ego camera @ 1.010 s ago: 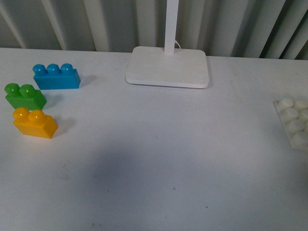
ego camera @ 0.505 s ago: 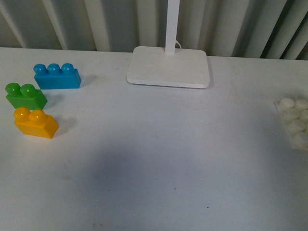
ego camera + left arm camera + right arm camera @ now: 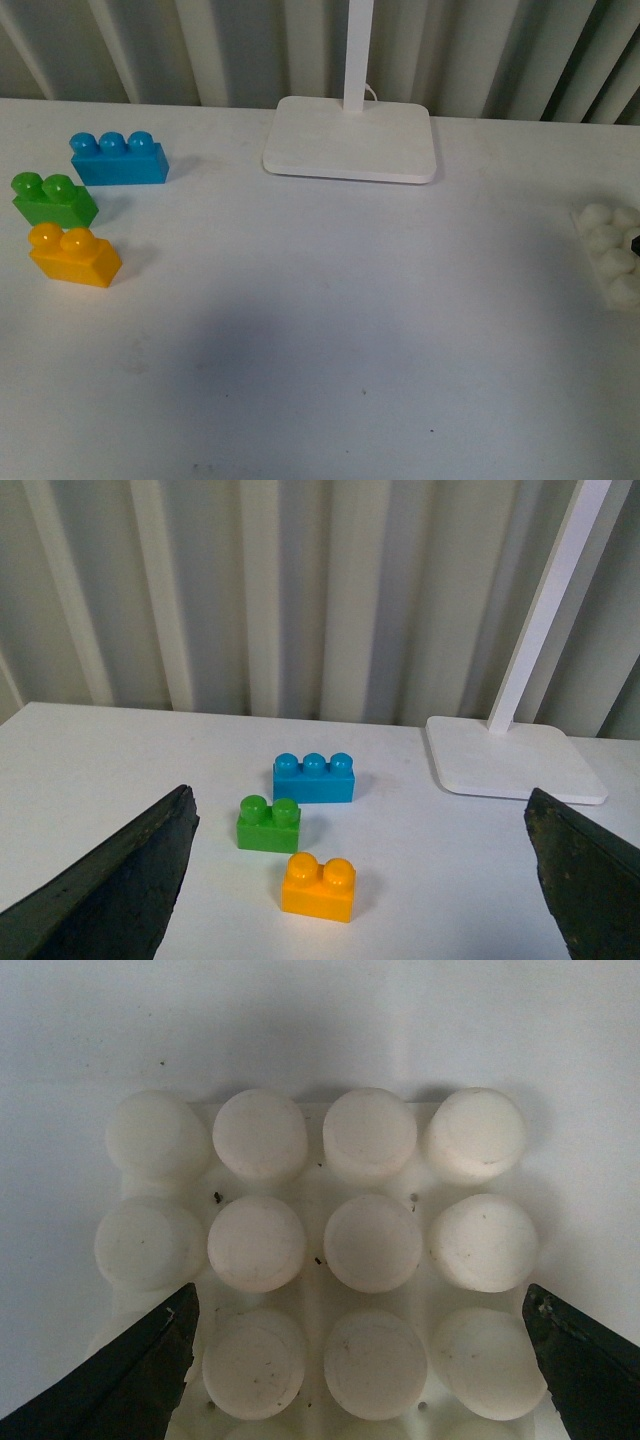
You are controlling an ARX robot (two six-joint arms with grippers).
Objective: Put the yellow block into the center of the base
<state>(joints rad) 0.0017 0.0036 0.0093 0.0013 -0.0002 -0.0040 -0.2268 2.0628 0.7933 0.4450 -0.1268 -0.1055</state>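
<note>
**Front view:** On the left of the white table [image 3: 330, 330], yellow block [image 3: 72, 257] sitting flat, studs up, nearest of three bricks. Green brick [image 3: 54, 200] just behind it, blue brick [image 3: 118, 160] beyond that. Lamp foot [image 3: 350, 140] at the far middle. Base [image 3: 608, 250] well apart from the block, cut off by the right edge, with a dark speck against it too small to identify.

**Left wrist view:** Left gripper [image 3: 360, 815] released, dark fingers [image 3: 110, 890] spread wide, grasping nothing, clear of the bricks. Framed between them, yellow block [image 3: 318, 888] closest, then green brick [image 3: 268, 824] and blue brick [image 3: 314, 778], with lamp foot [image 3: 515, 770] off to one side.

**Right wrist view:** Right gripper [image 3: 358, 1300] likewise released, looking down at a slant on base [image 3: 315, 1215], fingers [image 3: 140, 1380] flanking the stud grid. Contact with the plate impossible to tell.
</note>
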